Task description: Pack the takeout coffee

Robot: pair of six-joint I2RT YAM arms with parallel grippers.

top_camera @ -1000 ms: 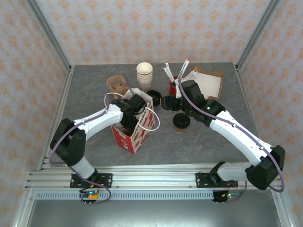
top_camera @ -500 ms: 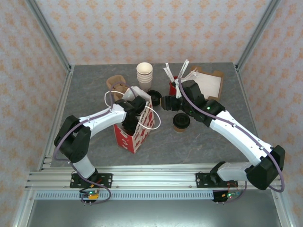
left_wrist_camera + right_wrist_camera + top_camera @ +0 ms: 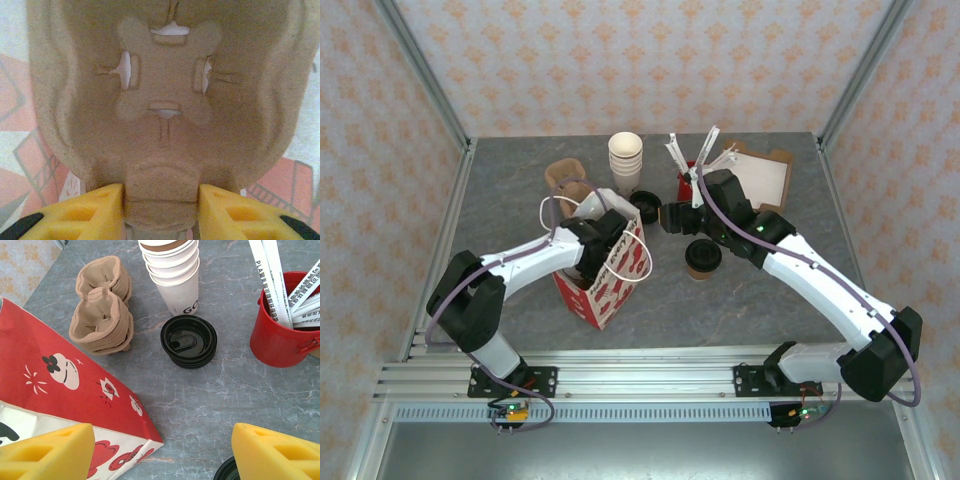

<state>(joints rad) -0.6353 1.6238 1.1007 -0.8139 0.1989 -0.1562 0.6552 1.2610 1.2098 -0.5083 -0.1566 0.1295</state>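
We are logging coffee [image 3: 703, 256] standing upright at 3 o'clock of bag [image 3: 610, 278]. Right gripper [image 3: 162, 445] is hovering, jaws apart, empty. Left gripper [image 3: 161, 210] is flanking carrier [image 3: 165, 100] tab; clamped or loosened, we cannot tell. We are judging the cup light and crushable: grasp the wall below the lid, gently.

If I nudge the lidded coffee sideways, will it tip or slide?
Might tip before sliding: the takeout coffee stands upright, its cup narrower than the black lid. Paper wall probably dents; squeeze lightly. Lid hides contents; weight unclear.

The takeout coffee [image 3: 702, 257] stands right of the bag [image 3: 615, 278], with the cup stack [image 3: 626, 158] and lids [image 3: 645, 205] behind them.
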